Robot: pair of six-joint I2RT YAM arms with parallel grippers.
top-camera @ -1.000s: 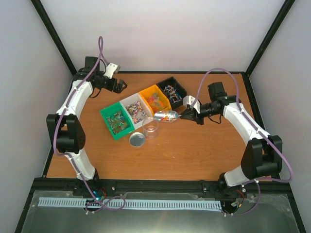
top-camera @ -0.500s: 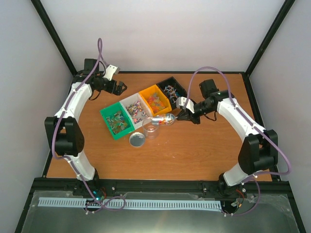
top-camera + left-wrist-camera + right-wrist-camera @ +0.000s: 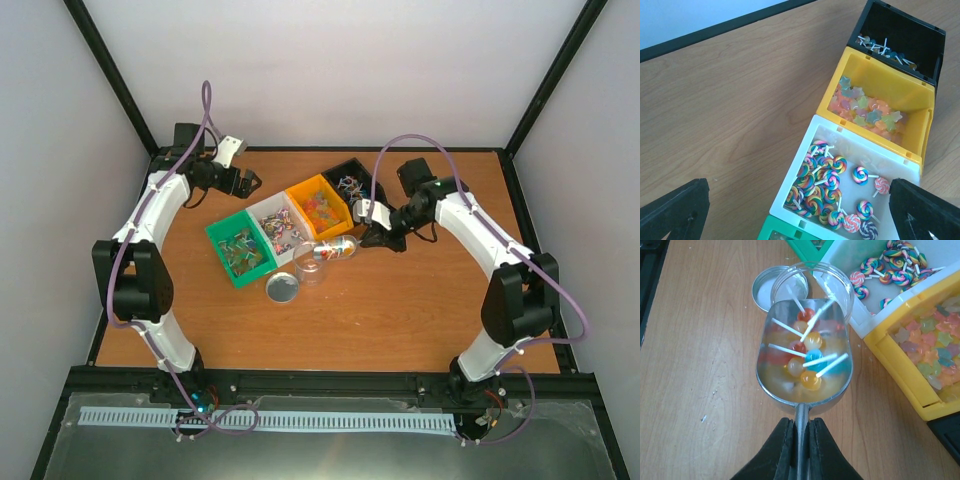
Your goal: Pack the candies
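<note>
My right gripper (image 3: 801, 427) (image 3: 375, 236) is shut on the thin handle of a metal scoop (image 3: 805, 355) (image 3: 338, 245). The scoop carries several small ball candies (image 3: 809, 365) on white sticks, and its front lip hangs over the mouth of the clear jar (image 3: 790, 271) (image 3: 311, 265). More candies fill the bins: swirl lollipops (image 3: 822, 180) in the white bin (image 3: 795, 175), stars (image 3: 865, 107) in the yellow bin (image 3: 880, 75). My left gripper (image 3: 800, 215) (image 3: 250, 178) hovers open and holds nothing, above the bare table behind the white bin.
The jar's round silver lid (image 3: 282, 288) (image 3: 762, 287) lies flat beside the jar. Four bins stand in a diagonal row: green (image 3: 240, 250), white (image 3: 280, 225), yellow (image 3: 318, 205), black (image 3: 352, 185). A black frame borders the wooden table (image 3: 400, 310).
The right arm has carried the loaded scoop slightly leftward, its front still over the jar. The left arm has barely moved.
</note>
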